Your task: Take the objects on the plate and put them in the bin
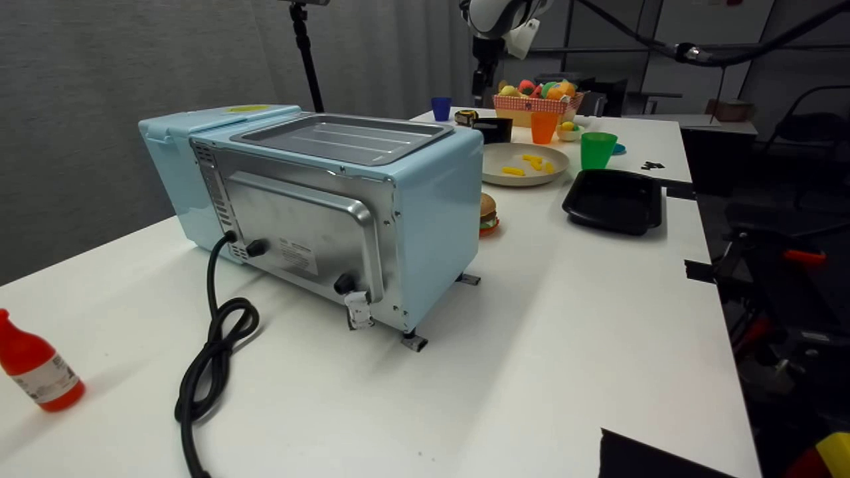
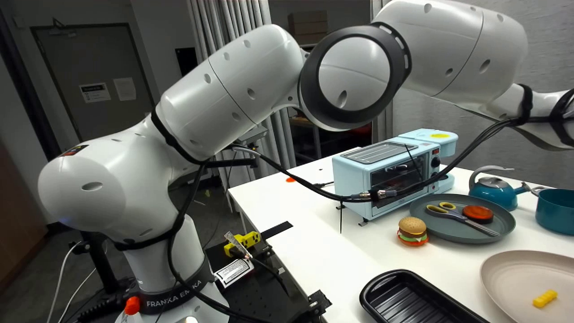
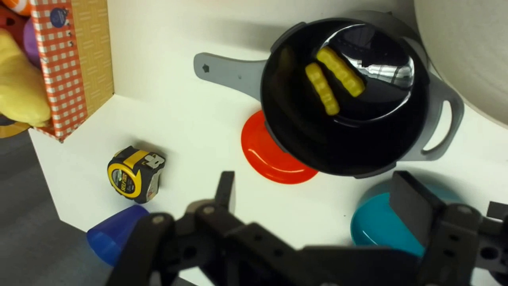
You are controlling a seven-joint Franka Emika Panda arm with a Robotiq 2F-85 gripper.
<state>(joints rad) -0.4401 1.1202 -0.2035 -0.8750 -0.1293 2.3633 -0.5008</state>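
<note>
The pale round plate (image 1: 501,154) holds several yellow pieces (image 1: 513,171). It also shows cut off in an exterior view (image 2: 511,273) with one yellow piece (image 2: 545,298), and its edge shows in the wrist view (image 3: 468,51). A black pot (image 3: 317,139) with grey handles holds two yellow pieces (image 3: 340,71) beside the plate; I cannot tell whether it is the bin. My gripper (image 3: 313,174) is open and empty, over the table by the pot's rim. In an exterior view the gripper (image 1: 481,96) hangs high above the table's far end.
A fruit basket (image 3: 69,59), a tape measure (image 3: 135,174), a blue cup (image 3: 117,234), a red dish (image 3: 274,159) and a teal dish (image 3: 381,222) surround the pot. Orange (image 1: 544,126) and green (image 1: 597,149) cups, a black tray (image 1: 614,199) and a blue toaster oven (image 1: 438,219) stand nearby.
</note>
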